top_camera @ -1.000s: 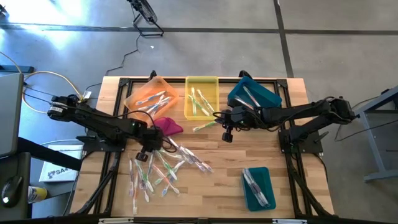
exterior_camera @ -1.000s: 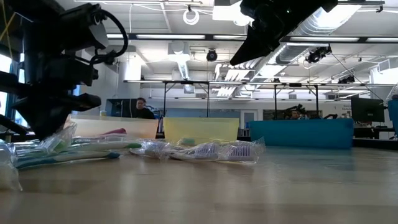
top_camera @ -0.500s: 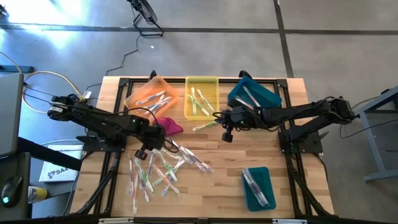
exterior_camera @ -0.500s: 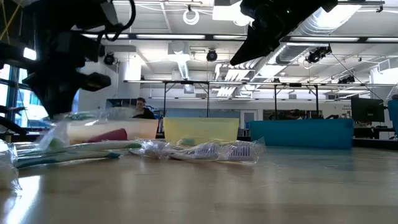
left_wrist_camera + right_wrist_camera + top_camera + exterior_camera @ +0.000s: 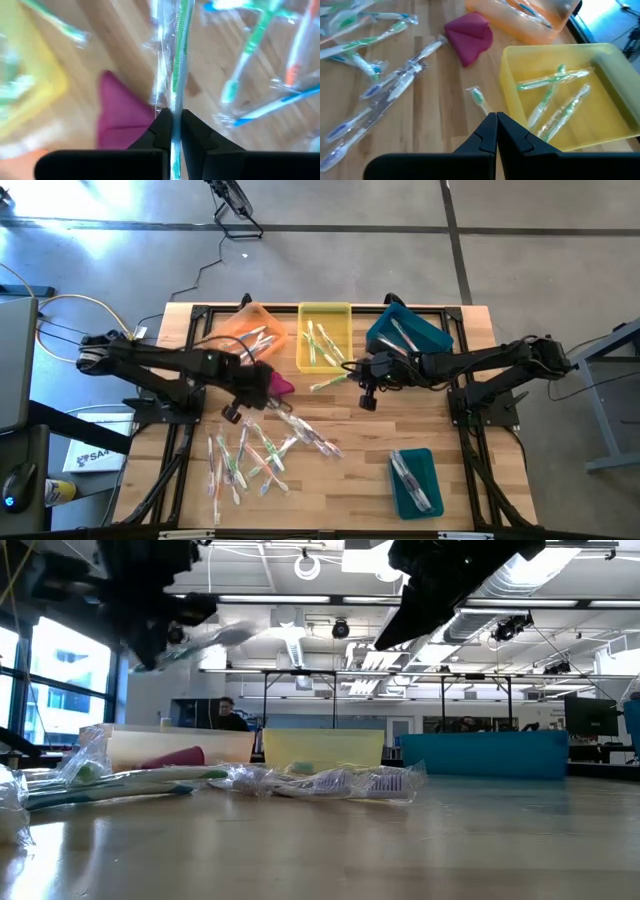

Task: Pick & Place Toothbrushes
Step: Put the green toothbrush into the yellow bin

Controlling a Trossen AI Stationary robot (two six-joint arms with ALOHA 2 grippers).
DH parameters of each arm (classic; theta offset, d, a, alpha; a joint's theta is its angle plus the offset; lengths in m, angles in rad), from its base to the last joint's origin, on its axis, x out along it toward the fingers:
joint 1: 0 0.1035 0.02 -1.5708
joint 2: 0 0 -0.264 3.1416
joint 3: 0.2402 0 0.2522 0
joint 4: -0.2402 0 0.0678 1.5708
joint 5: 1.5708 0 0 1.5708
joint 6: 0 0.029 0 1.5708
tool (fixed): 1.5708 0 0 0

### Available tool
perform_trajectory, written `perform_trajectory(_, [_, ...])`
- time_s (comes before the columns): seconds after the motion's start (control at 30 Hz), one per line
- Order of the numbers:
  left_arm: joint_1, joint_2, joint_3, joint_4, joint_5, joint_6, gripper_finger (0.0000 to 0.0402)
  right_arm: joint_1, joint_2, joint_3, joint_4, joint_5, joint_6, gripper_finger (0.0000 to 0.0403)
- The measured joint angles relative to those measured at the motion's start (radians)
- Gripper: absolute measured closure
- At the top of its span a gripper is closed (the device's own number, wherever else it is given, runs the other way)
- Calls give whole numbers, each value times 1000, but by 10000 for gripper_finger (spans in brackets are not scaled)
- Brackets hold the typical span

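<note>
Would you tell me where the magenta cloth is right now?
In the high view, the magenta cloth lies left of centre, just below the orange bin, beside the left gripper.

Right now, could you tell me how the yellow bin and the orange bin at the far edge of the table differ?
The yellow bin sits flat and square to the table edge; the orange bin lies turned at an angle to it. The yellow bin holds green-and-white wrapped toothbrushes; the orange bin's show white and blue. The left gripper, shut on a green toothbrush, hangs nearer the orange bin; the right gripper is nearer the yellow one. Both bins are translucent plastic.
</note>
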Motion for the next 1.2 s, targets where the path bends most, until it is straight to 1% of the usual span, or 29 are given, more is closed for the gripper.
perform_trajectory(0.13, [92,0,79,-12,15,115,388,0,0,0,1,-38,0,401])
perform_trajectory(0.3, [221,0,160,-3,61,193,388,0,0,0,2,-39,0,401])
perform_trajectory(0.47, [331,0,203,53,146,221,388,0,0,0,6,-39,0,401])
perform_trajectory(0.7, [446,0,206,205,286,219,388,0,0,0,6,-38,0,401])
perform_trajectory(0.97, [513,0,206,317,399,180,388,0,0,0,6,-38,0,401])
perform_trajectory(1.2, [516,0,206,381,444,149,388,0,0,0,74,-38,0,401])
